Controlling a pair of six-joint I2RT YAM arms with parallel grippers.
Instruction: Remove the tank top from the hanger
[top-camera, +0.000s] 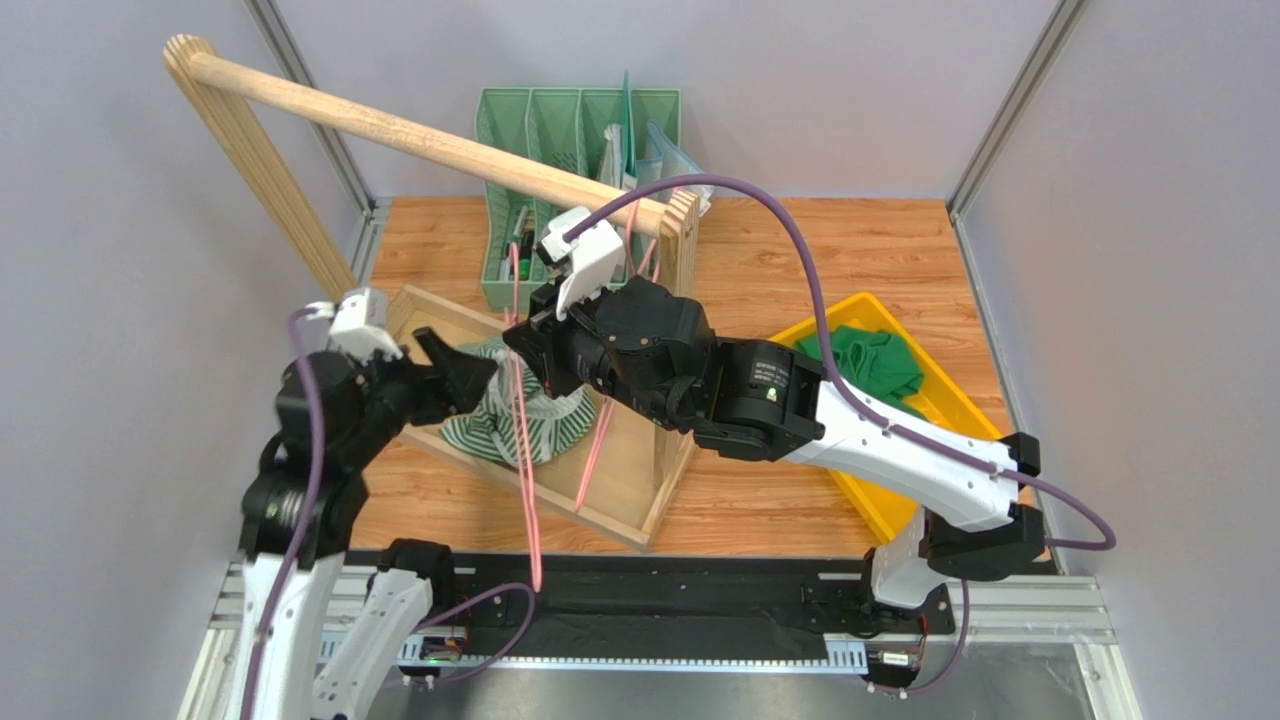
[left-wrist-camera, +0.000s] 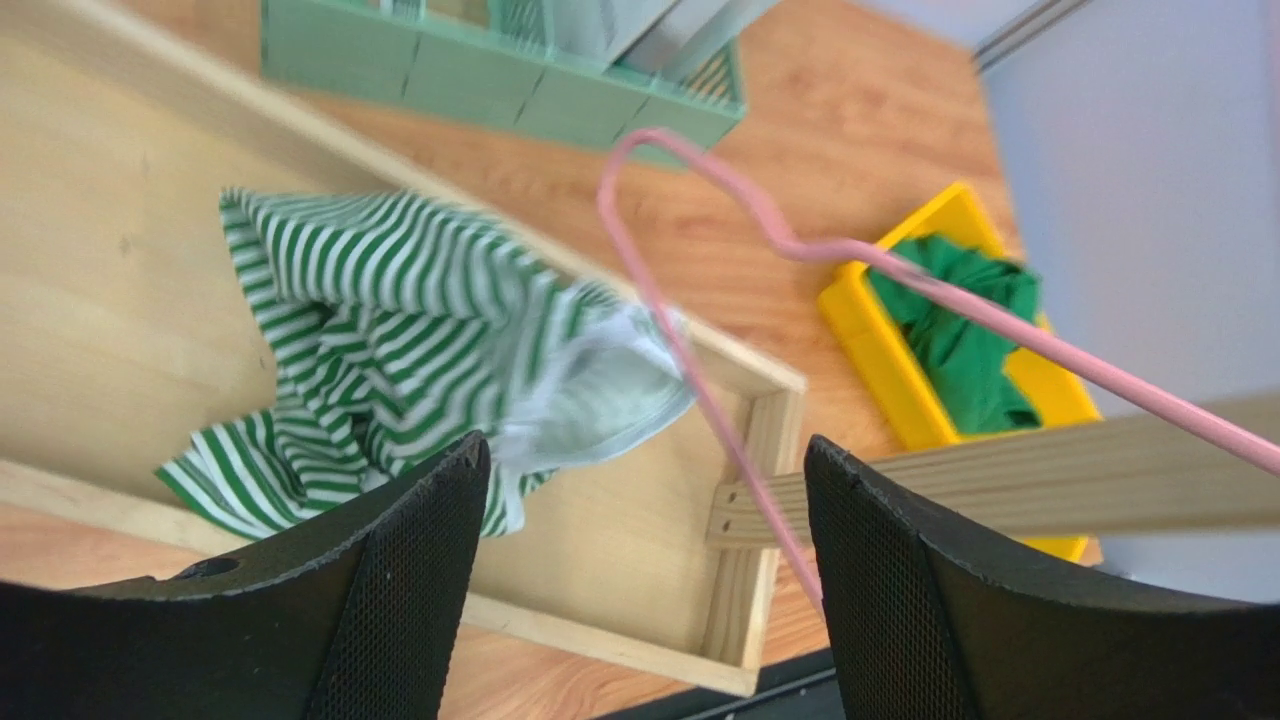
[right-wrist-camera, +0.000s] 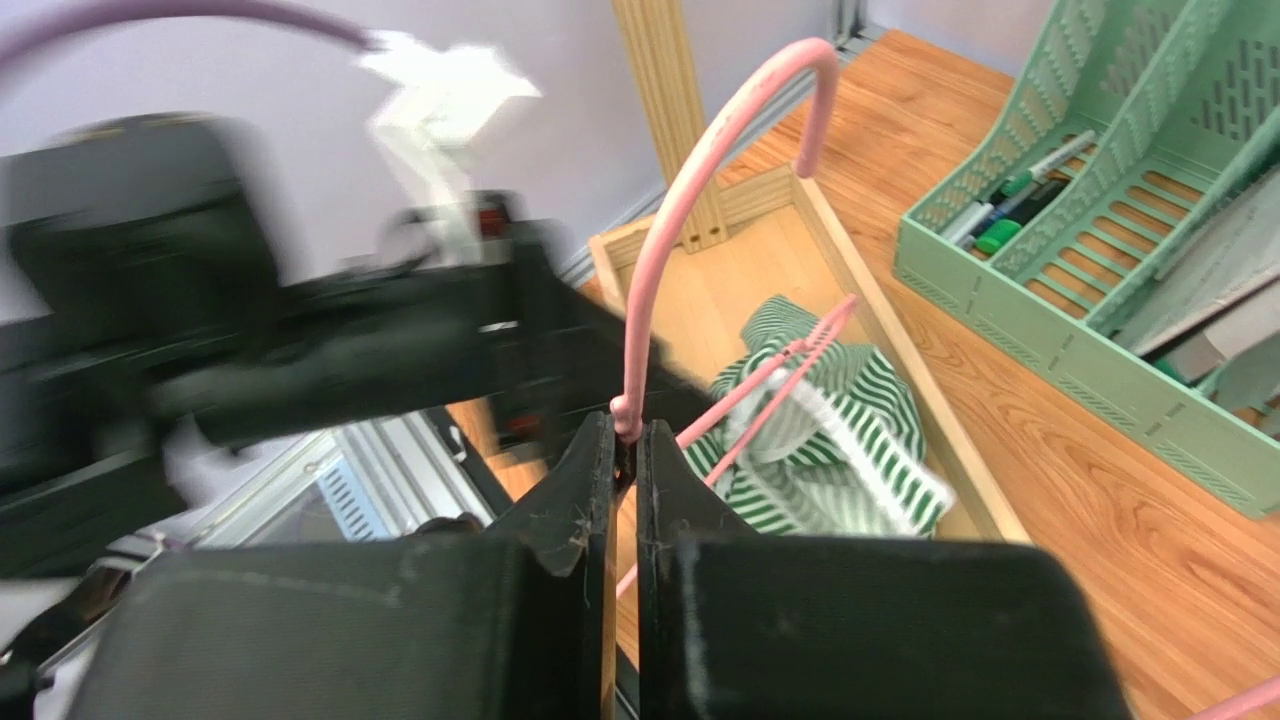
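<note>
Right claw (right-wrist-camera: 624, 438) pinches the pink hanger (right-wrist-camera: 679, 203) neck, left claw (left-wrist-camera: 646, 450) gapes wide and empty over the striped tank top (left-wrist-camera: 383, 308) slumped in the wooden tray (left-wrist-camera: 751, 503), fabric free of the wire, so lifting won't drag it along.

Plain pale grey walls (top-camera: 90, 225) close in the scene on the left, rear and right, with aluminium posts (top-camera: 1010, 113) in the upper corners; a warm wood-grain tabletop (top-camera: 842, 270) fills the middle under even, soft light

Black joints, white links and purple cables (top-camera: 781, 210) are seen on the left arm (top-camera: 319, 450) and right arm (top-camera: 902, 447); the left gripper (top-camera: 458, 375), at 9 o'clock, is dimpled black.
</note>
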